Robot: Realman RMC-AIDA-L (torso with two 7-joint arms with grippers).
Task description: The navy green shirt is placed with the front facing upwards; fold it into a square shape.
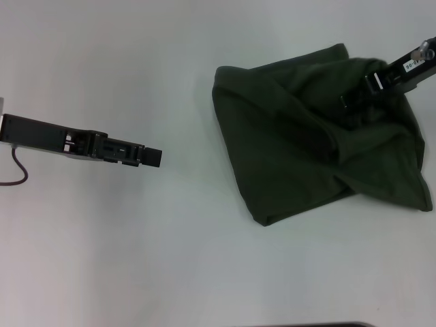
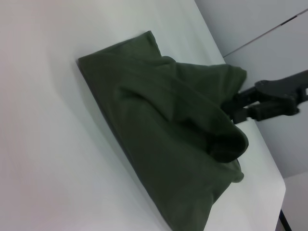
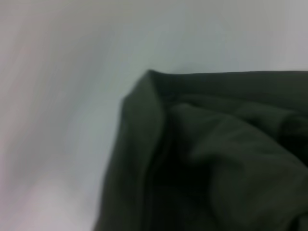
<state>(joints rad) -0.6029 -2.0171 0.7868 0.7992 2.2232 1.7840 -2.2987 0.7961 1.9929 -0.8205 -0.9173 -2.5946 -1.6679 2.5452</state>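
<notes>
Lying bunched on the surface (image 1: 136,259) toward the right: shirt (image 1: 306,157), soft, light, limp, sure to sag and slide on itself. Right gripper (image 1: 351,99) at its far corner, jaws part open, holding no cloth. Left gripper (image 1: 155,157) well apart, jaws closed, holding nothing. Best taken by edge or corner.

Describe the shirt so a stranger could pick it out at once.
On the white table, look to the robot's right half. The navy green shirt lies there as a dark, bunched, partly folded bundle, the only cloth present, with the right gripper at its far corner.
</notes>
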